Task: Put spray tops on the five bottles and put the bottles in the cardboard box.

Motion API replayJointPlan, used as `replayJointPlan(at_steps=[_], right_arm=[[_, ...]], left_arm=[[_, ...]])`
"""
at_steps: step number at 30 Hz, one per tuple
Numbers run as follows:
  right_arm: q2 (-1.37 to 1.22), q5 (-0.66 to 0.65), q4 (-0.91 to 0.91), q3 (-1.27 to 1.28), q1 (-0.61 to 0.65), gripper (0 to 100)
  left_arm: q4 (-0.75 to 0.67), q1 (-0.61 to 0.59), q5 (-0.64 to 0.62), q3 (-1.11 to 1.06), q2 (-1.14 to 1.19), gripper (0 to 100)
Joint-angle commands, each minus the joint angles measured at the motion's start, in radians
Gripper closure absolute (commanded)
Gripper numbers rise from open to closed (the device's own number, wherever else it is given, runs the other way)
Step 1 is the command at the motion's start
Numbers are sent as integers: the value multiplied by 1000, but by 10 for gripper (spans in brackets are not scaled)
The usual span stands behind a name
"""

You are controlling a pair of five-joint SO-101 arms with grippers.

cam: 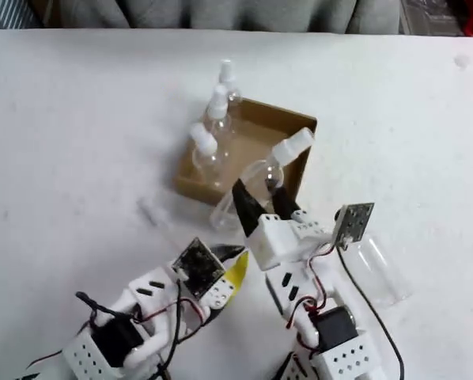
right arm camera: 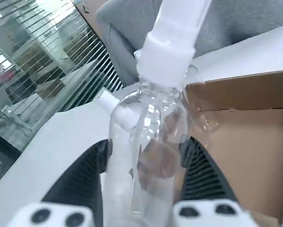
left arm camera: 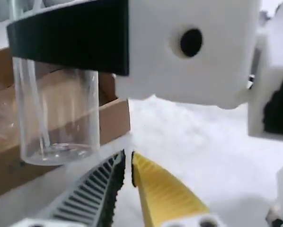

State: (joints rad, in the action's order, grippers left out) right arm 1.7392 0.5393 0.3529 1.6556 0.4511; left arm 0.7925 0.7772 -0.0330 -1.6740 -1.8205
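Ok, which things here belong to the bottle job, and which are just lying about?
Belongs to the job:
cardboard box
three topped bottles standing in it
topped bottle held in the right gripper
clear bottle lying on the table

Just lying about:
small white bit near the table's far edge, too small to identify
grey seat beyond the table

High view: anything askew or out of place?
A loose bottle lies on its side on the table, outside the cardboard box. The held bottle in the right claw is tilted across the box's near wall.
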Motion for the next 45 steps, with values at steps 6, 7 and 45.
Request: replayJointPlan(at_steps=[6, 7, 45], right_arm=[[18, 6, 61, -51, 85, 982], [27, 6, 101, -68, 91, 982], [62, -198, 427, -212, 88, 982]], left_arm=[[-63, -54, 8, 2, -5, 980], [-87, -85, 11, -6, -5, 980], [-114, -119, 12, -18, -4, 980]])
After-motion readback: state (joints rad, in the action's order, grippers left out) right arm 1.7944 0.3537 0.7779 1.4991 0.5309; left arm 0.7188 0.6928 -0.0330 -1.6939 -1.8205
